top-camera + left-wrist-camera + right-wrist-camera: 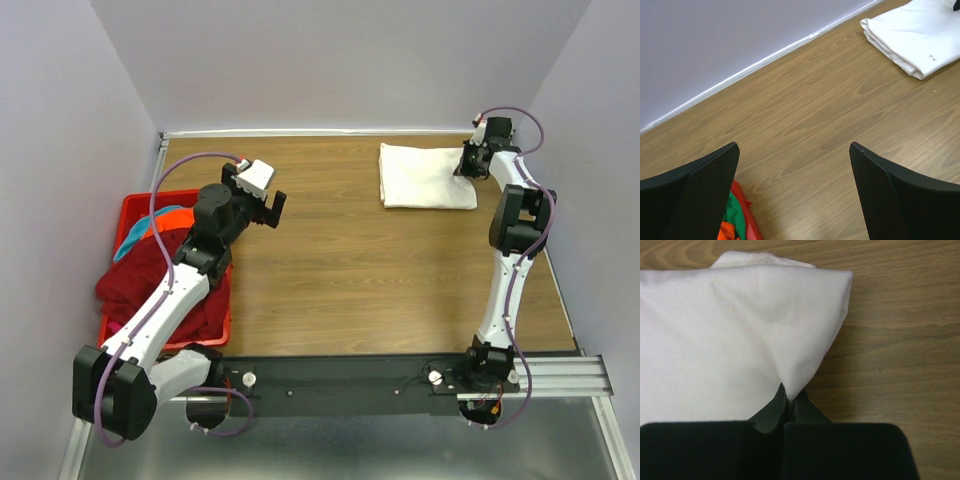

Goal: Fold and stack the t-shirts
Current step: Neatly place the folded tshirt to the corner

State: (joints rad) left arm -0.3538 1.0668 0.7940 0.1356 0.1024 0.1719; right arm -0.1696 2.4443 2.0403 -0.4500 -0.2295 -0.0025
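T-shirts lie in two places. We see a folded white t-shirt (pixel 428 177) flat on the table (pixel 330 270) in the upper right of the top view, and the others heaped in a red basket (pixel 128 207) at the left edge.

A dark red shirt (pixel 140 290) fills most of the basket, with an orange shirt (pixel 176 214) and a teal shirt (pixel 133 242) toward its far end. The left wrist view also shows a bit of a green shirt (pixel 733 212).

Between the basket and the white t-shirt we find a wide stretch of bare wood. The white t-shirt lies near the back wall, and its right edge is close to the right wall. Its long axis runs left to right across the frame.

The right gripper (pixel 468 165) has its fingers pressed together, pinching a peak of cloth at the white t-shirt's right edge. The left gripper (pixel 270 210) hovers beside the basket, spread wide and holding nothing.
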